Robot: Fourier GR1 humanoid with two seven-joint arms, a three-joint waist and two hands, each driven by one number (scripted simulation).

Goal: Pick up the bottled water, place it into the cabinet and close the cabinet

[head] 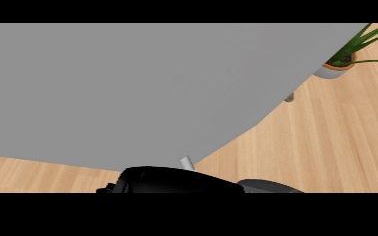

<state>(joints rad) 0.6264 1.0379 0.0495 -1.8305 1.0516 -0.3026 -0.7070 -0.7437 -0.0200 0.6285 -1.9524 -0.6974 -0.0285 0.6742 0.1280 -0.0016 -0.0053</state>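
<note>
A large flat grey panel (pixel 148 90), apparently the cabinet door seen from close up, fills most of the head view. A small grey handle stub (pixel 289 98) sticks out at its right edge. A black hand (pixel 173 181) lies at the bottom centre against the panel's lower edge. Its grey forearm (pixel 269 186) comes in from its right, so I take it for my right hand. A thin pale sliver (pixel 187 163) pokes up just above the hand; I cannot tell what it is. No bottled water shows, and the cabinet's inside is hidden. My left hand is out of view.
The light wooden counter top (pixel 317 140) shows to the right of the panel and in a strip at the lower left. A potted green plant (pixel 345 60) in a white pot stands at the top right.
</note>
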